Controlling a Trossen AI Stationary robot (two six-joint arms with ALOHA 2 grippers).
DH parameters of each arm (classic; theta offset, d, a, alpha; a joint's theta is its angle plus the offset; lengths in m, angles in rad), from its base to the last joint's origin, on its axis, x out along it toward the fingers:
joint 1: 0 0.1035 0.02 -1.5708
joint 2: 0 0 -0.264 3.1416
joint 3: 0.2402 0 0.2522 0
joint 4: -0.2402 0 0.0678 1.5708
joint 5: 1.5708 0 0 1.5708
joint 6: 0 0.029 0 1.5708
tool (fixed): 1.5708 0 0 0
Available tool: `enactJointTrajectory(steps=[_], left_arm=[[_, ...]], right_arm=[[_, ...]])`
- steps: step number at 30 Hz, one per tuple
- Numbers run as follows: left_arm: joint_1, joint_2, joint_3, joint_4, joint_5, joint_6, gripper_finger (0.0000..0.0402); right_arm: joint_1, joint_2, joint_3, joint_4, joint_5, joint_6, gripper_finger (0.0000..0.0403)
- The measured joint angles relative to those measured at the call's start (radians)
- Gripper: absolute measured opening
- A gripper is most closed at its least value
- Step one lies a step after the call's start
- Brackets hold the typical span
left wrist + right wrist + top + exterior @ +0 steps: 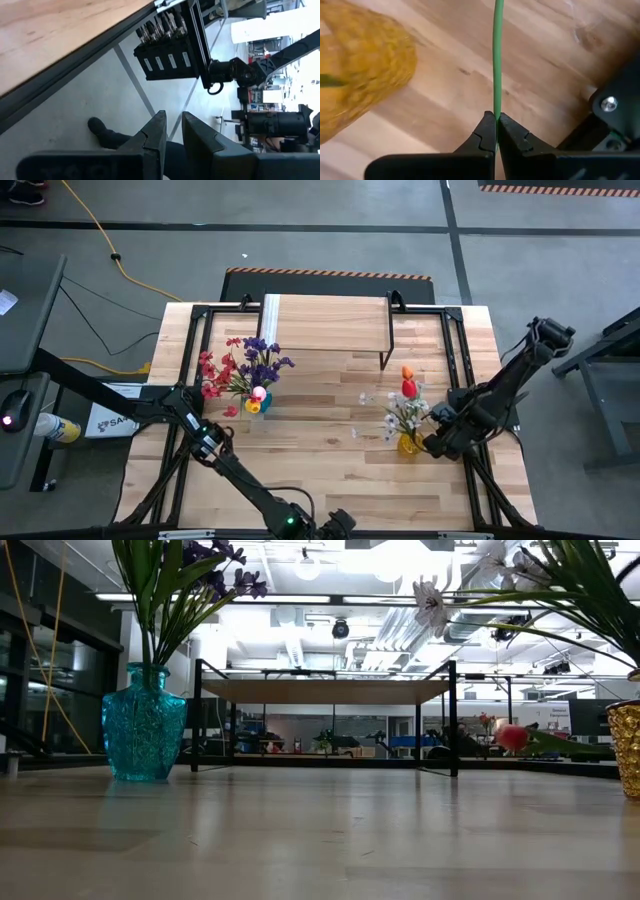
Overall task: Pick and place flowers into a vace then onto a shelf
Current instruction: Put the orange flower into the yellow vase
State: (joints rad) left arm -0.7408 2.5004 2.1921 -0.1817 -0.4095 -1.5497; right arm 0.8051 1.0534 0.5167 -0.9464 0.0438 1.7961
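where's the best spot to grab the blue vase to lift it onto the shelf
Probably the narrow neck of the blue vase, just under its flared rim, coming in from the side with the fingers level. The body bulges below, and the flowers fan out above, which blocks a top approach.

I work in a big industrial lab or workshop hall. My plank table (330,470) stands on a grey concrete floor (300,240) marked with dark lines and a hazard-striped mat (330,275) at the far edge, where a yellow cable (100,240) trails. Across the table I see white ceiling ducts (400,625), strip lights (300,598), glass walls and more benches (330,745) far behind
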Motion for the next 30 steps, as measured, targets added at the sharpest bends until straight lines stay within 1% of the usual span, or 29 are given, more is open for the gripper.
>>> enactJointTrajectory(steps=[5, 14, 16, 19, 20, 22, 24, 30], left_arm=[[-0.002, 0.000, 0.000, 0.000, 0.000, -0.003, 0.0095], [-0.002, 0.000, 0.000, 0.000, 0.000, -0.002, 0.0095], [-0.002, 0.000, 0.000, 0.000, 0.000, -0.002, 0.0095], [-0.002, 0.000, 0.000, 0.000, 0.000, 0.000, 0.0095], [-0.002, 0.000, 0.000, 0.000, 0.000, 0.000, 0.0095], [-0.001, 0.000, 0.000, 0.000, 0.000, 0.000, 0.0095], [-0.001, 0.000, 0.000, 0.000, -0.001, -0.001, 0.0095], [-0.002, 0.000, 0.000, 0.009, 0.010, -0.020, 0.0095]], right_arm=[[0.000, -0.044, 0.050, -0.050, -0.020, 0.005, 0.0000], [0.003, -0.075, 0.193, -0.234, -0.044, -0.018, 0.0000], [0.003, -0.069, 0.248, -0.343, -0.051, -0.020, 0.0000], [0.003, -0.054, 0.360, -0.597, -0.047, -0.019, 0.0000], [0.003, -0.048, 0.400, -0.639, -0.047, -0.018, 0.0000], [0.003, -0.073, 0.442, -0.617, 0.010, -0.056, 0.0000], [0.002, -0.078, 0.486, -0.615, 0.058, -0.054, 0.0000], [-0.008, -0.072, 0.553, -0.624, 0.152, -0.096, 0.0000]])
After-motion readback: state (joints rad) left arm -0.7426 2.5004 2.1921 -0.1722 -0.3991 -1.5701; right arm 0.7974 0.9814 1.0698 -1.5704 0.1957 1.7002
